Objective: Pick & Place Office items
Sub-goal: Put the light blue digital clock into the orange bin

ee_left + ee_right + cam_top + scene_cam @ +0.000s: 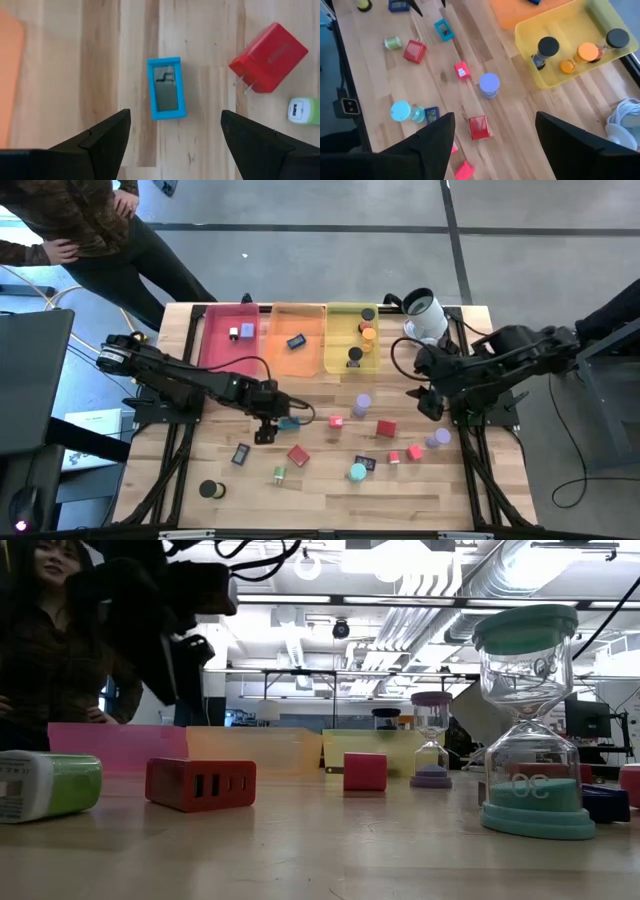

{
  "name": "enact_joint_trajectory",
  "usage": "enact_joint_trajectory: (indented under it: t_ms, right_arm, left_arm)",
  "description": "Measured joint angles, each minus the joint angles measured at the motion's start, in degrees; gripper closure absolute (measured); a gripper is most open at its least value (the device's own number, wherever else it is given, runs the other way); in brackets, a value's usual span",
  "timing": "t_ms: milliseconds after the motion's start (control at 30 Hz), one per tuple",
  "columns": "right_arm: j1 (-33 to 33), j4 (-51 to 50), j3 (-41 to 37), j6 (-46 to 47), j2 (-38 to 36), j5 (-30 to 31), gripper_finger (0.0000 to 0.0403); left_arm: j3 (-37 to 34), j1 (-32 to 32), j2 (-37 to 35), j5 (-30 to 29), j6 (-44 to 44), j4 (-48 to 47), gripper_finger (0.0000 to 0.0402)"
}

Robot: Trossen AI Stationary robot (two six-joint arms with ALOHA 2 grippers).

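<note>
I have the left tool [172, 132] released, hovering over the blue timer [166, 88] at mid-table — it lies centred ahead of the fingers, long axis running away from them. The right tool [428, 402] waits, also released, at frame right — farther off.

Bare wood all round blue timer [166, 89]; nearest obstacle red charger [267, 57], apart; green piece [304, 110] probably clear too.
</note>
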Motion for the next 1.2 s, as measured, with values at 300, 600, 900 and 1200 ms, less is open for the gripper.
enact_joint_trajectory:
  t_ms: [300,600,900,1200]
  right_arm:
    - [0.0,0.0,0.0,-0.2,-1.4,1.4,0.0137]
    - [-0.1,0.0,0.0,-0.2,-1.4,1.4,0.0137]
    - [-0.1,0.0,0.0,-0.2,-1.4,1.9,0.0137]
    - [-0.1,0.0,0.0,0.0,-1.4,1.9,0.0137]
  left_arm:
    - [-4.1,-1.7,0.0,-1.8,-1.7,7.4,0.0099]
    - [-5.5,-1.6,0.0,-1.7,-1.3,7.9,0.0099]
    - [-5.8,-1.0,0.0,-1.9,0.8,8.3,0.0099]
    - [-11.1,-1.1,0.9,-3.5,0.3,18.9,0.0099]
